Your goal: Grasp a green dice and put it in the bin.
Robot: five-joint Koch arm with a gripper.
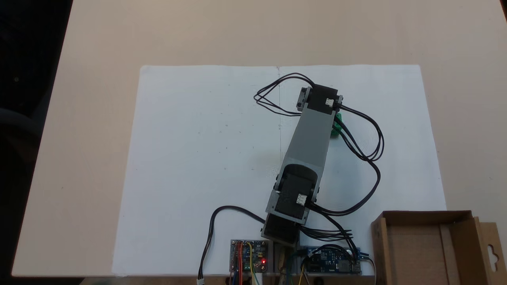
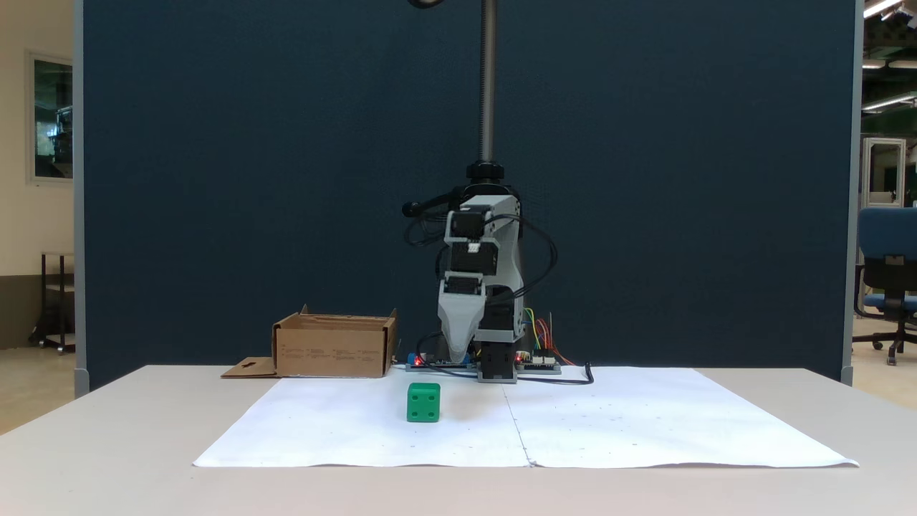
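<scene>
White paper point(image 2: 645, 423) on table | green dice point(image 2: 423, 402) resting on it | gripper point(image 2: 457, 355) above, jaw state unclear | bin point(image 1: 427, 249) apart

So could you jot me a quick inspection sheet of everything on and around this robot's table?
Surface: pale table with a white paper sheet spread over it.
Job's things: green dice on the paper, untouched; open cardboard bin at the sheet's corner by the robot's base, nothing seen inside.
Clutter: nothing seen.
Claw: claw points down, above the paper and apart from the dice; open or shut cannot be told.
Cables: black cables loop along the arm; coloured wires at the circuit boards by the base.
Surroundings: dark blue partition behind; office chair at the front view's right.
</scene>
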